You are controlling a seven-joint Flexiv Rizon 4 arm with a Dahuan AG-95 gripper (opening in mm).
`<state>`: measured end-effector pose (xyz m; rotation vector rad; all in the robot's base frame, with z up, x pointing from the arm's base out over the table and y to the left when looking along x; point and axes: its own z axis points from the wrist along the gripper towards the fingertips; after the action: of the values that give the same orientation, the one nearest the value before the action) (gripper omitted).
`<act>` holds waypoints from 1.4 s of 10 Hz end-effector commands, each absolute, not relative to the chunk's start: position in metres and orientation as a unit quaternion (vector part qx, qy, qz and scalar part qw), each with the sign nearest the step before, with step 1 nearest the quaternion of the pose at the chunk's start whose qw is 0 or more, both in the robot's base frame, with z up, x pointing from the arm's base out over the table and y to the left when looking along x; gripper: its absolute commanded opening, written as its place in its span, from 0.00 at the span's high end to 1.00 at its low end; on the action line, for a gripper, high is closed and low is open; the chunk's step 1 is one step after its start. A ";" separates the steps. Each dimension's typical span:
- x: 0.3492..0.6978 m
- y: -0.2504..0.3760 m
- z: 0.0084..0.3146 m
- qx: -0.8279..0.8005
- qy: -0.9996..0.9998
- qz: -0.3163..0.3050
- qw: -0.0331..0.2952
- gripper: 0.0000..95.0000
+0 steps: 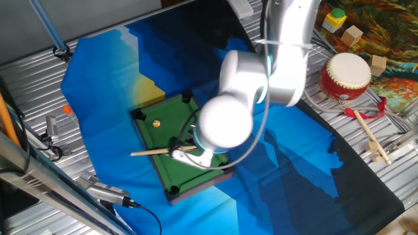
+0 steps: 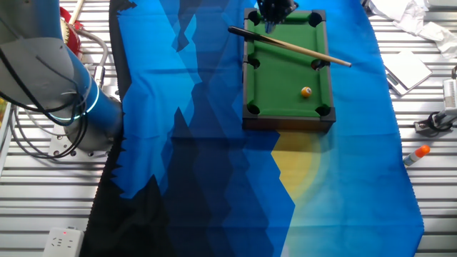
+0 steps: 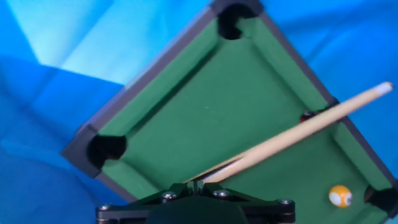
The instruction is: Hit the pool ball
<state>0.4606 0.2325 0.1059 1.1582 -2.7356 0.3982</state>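
1. Well, from one fixed view my white arm [image 1: 261, 72] bends down over the toy pool table [image 1: 157, 140], its rounded glossy elbow hiding most of my gripper [image 1: 179, 149]. My gripper sits low at the near end of the felt, fingers pinched tight above the thick end of the wooden cue stick [image 1: 153, 152], which runs out leftward from beneath them, past the table's rim. The pool ball [image 1: 156, 123], small, round and orange-yellow, lies on the green felt beyond the stick, apart from it.

2. From the other fixed view my gripper [image 2: 273, 12] is a dark shape at the far end of the table [image 2: 289, 123]. The cue stick [image 2: 300, 47], slim and pale with a dark butt, slants across the felt and overhangs the side rail. The pool ball [image 2: 306, 92] rests away from my gripper, near a corner pocket, clear of the stick. A creased blue cloth [image 2: 200, 107] lies under the table.

3. In the hand view my black gripper body [image 3: 196, 208] fills the bottom edge, closed above the cue stick [image 3: 298, 130], which tapers away up and right to a pale tip. The pool ball [image 3: 339, 196] sits right of my gripper, below the stick, showing a pale spot. Flat felt, dark rails and round black pockets frame the table [image 3: 205, 106].
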 end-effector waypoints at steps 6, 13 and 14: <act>0.476 0.224 0.113 0.244 -0.969 0.016 0.023 1.00; 0.492 0.218 0.119 0.187 -0.982 0.008 0.031 1.00; 0.492 0.217 0.120 0.176 -0.984 0.009 0.031 1.00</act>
<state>0.4909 0.2188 0.1182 0.6023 -3.0200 0.0266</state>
